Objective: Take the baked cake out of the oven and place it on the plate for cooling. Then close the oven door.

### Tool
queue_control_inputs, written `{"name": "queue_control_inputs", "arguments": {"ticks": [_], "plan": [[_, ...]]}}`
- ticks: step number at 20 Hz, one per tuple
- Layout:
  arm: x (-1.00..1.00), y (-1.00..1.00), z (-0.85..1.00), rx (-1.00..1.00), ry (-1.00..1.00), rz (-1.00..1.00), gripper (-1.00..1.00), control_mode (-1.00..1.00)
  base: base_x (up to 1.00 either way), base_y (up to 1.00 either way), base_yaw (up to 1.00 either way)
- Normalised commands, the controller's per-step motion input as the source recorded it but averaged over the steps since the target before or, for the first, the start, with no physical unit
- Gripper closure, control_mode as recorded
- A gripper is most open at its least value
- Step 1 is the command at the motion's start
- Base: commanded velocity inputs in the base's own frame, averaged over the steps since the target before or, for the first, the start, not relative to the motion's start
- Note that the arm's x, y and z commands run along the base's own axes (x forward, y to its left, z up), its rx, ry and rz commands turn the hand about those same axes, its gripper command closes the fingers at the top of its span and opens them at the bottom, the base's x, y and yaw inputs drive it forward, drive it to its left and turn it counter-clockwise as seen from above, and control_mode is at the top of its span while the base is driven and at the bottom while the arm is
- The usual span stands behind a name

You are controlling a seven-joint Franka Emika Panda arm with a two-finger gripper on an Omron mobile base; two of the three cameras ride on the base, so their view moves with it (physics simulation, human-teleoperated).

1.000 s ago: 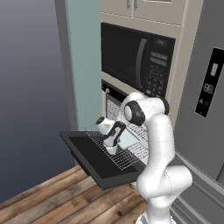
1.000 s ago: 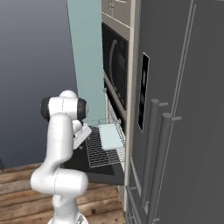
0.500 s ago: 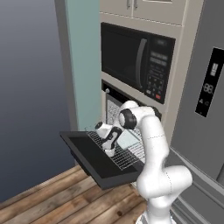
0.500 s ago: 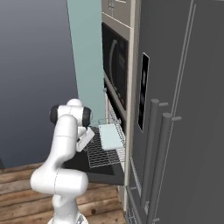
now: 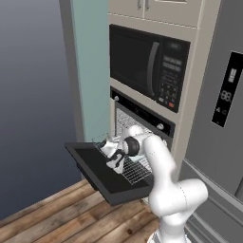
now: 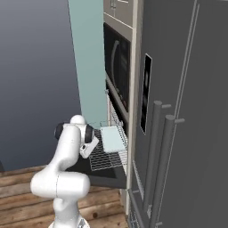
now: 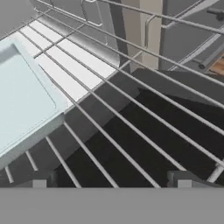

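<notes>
Left base view: fridge (image 5: 213, 118), grey, at the right, with a tall pale blue-green panel (image 5: 90, 71) at the left. Between them stand a black microwave (image 5: 149, 64) and, below it, the oven (image 5: 142, 118), black, with a control strip and small silver knobs. The oven door (image 5: 102, 173) hangs fully dropped, its inner face up, over a wooden floor (image 5: 71, 218). A wire rack (image 5: 135, 168) is drawn out above the door. The white arm (image 5: 161, 171) bends down from the lower right, and its hand (image 5: 114, 159) sits low over the rack's left part.

Right base view: the same rack (image 6: 107, 153) carries a pale, flat, squarish pan (image 6: 112, 138) at its inner end, at the oven mouth; the hand (image 6: 87, 147) is just beside it, apart.

Hand view: the pan (image 7: 22, 96) lies at the left on the rack wires (image 7: 131, 113), with the dark door beneath. The two fingertips (image 7: 41, 180) stand spread wide, released, holding nothing. Whether the pan holds a cake cannot be told.
</notes>
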Motion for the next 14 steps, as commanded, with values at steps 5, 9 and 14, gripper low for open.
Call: {"name": "queue_control_inputs", "arguments": {"ticks": [5,9,14], "plan": [[0.54,-0.21,-0.44,-0.10,0.11,0.00,-1.00,-1.00,0.00,0.00,0.00],[0.51,-0.31,-0.44,-0.08,0.15,0.00,-1.00,-1.00,0.00,0.00,0.00],[0.57,-0.60,-0.20,-0.09,0.11,0.00,-1.00,-1.00,0.00,0.00,0.00]]}}
